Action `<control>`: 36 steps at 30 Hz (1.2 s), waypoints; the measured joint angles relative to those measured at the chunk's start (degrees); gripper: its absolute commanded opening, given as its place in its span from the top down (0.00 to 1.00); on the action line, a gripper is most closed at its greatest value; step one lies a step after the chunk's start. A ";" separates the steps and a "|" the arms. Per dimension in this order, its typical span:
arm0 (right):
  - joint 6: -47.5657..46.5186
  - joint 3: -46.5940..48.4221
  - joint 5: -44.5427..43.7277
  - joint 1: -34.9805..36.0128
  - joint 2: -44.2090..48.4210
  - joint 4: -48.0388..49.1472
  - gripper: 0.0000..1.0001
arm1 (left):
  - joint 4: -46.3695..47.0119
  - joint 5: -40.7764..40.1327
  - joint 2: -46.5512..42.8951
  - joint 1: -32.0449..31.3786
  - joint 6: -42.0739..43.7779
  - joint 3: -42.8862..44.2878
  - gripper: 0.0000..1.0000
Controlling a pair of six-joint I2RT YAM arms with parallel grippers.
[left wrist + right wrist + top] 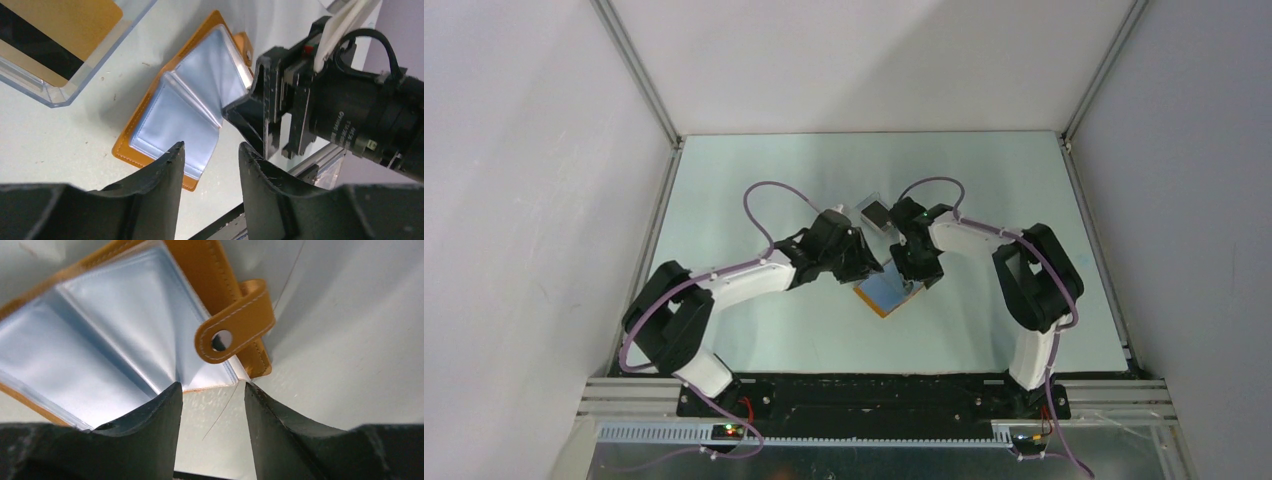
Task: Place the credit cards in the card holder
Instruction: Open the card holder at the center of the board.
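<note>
- Wallet (890, 294) lies open near tabletop (754, 200) middle
- Left gripper (210, 152): fingers apart, empty, over wallet edge
- Right gripper (213, 390): fingers apart at wallet's clasp side

Card holder (886, 293) lies on the table (754, 200), before a case (876, 213).

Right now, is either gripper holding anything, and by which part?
Nothing is held: the left gripper and right gripper stand open at the card holder's edge.

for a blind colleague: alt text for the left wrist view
Orange card holder lies open on the table, sleeves up, right gripper at its edge. The left gripper open and empty in the foreground; a gold card in a clear case top left.
</note>
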State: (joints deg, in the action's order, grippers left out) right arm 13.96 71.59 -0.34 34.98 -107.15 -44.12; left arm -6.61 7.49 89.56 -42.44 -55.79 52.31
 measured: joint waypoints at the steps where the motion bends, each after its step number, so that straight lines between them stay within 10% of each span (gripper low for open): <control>1: 0.20 -0.48 0.46 0.31 0.37 -0.48 0.46 | -0.07 0.00 0.07 0.00 0.13 0.00 0.55; 15: 3.17 -3.65 7.28 -0.42 1.95 -0.57 0.46 | -1.97 0.42 11.47 -3.06 0.07 1.84 0.87; 36: 5.46 -4.09 14.23 -10.82 1.68 4.81 0.44 | -2.58 2.23 14.69 -3.34 -1.18 4.92 1.00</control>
State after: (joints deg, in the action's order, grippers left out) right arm 19.42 67.51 13.89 24.16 -105.47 -39.31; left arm -9.19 9.72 104.25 -45.78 -56.97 57.23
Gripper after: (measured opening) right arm 0.570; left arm 0.010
